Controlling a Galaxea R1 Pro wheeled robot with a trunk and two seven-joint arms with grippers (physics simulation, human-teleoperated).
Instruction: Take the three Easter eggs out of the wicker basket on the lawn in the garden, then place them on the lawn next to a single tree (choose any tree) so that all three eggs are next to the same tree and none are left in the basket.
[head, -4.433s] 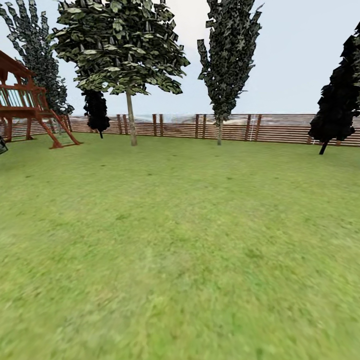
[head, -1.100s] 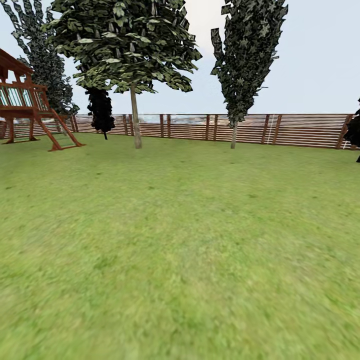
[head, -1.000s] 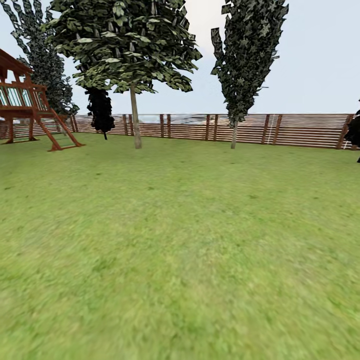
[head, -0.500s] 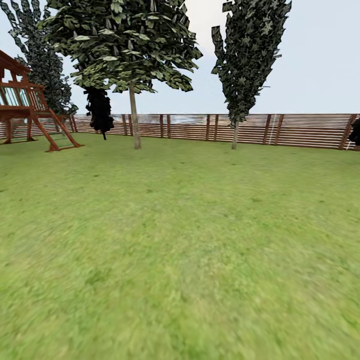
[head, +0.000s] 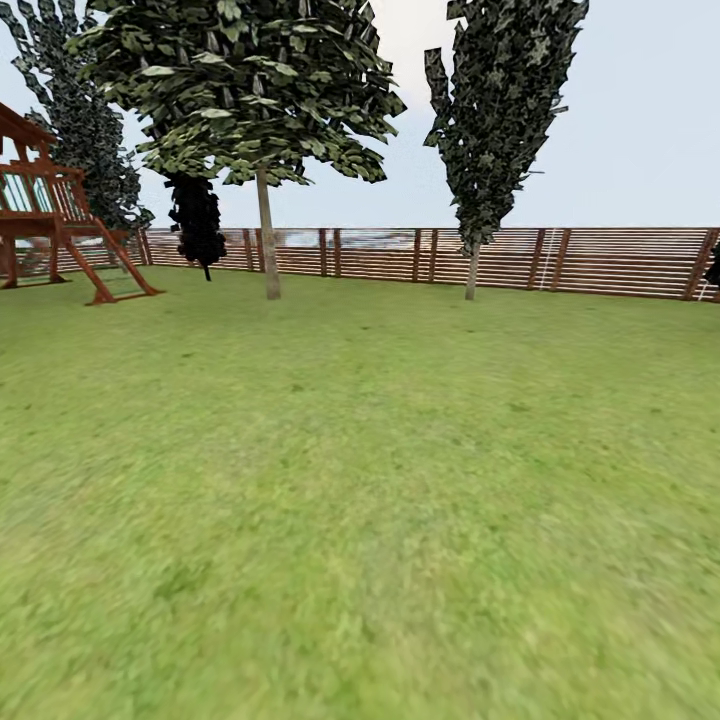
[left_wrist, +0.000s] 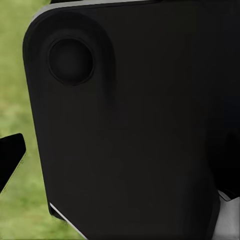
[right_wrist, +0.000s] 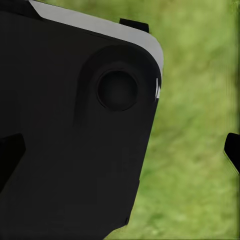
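Open lawn (head: 380, 480) stretching far to slat fence (head: 600, 262), tree (head: 266, 240) far left beside playset (head: 60, 235), finger spread of both grippers cannot be told

The lawn (head: 380, 480) is mottled green. The tree (head: 266, 240) has a pale grey-brown trunk under dark green leaves. The fence (head: 600, 262) is brown with horizontal slats, and the play frame (head: 60, 235) reddish-brown.

No legible txt — no labels, nos., signs.
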